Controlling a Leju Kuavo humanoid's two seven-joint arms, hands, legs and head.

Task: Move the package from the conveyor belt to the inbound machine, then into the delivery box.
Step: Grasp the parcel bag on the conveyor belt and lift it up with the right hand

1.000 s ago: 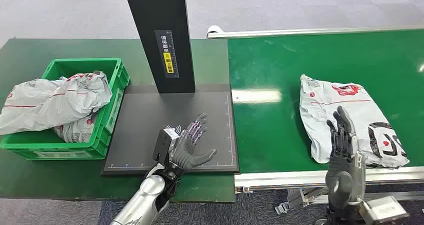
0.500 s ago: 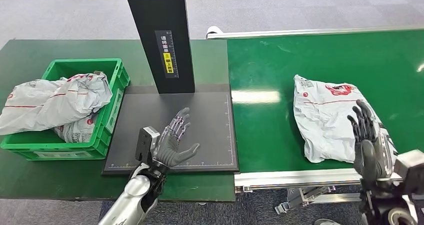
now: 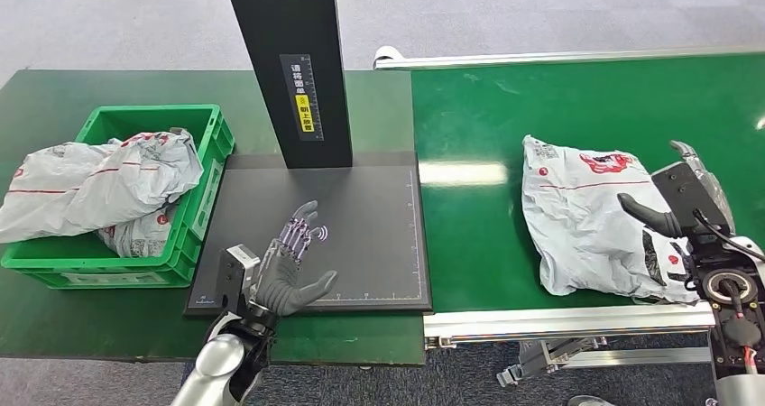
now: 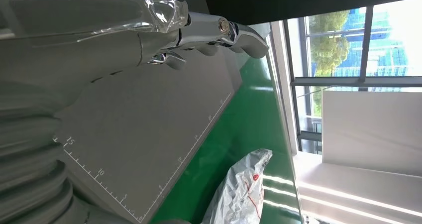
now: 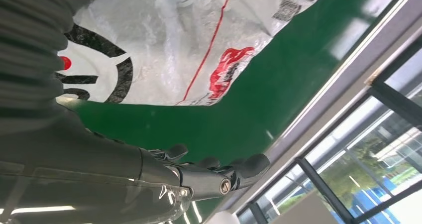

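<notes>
Our right hand (image 3: 672, 209), fingers apart and holding nothing, has come down beside the package (image 3: 595, 216) on the conveyor belt (image 3: 487, 235); we judge it ready to grasp.

The left hand (image 4: 149, 30) is hovering with fingers (image 4: 234, 32) extended over the dark ruled plate (image 4: 144, 134); a grey package (image 4: 239, 189) is lying on the green belt (image 4: 239, 119).

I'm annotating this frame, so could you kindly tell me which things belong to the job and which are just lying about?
Job: package on conveyor belt; inbound machine; green delivery box; right hand, open beside the package.
Lying about: left hand, open over the machine; bags in box.
</notes>
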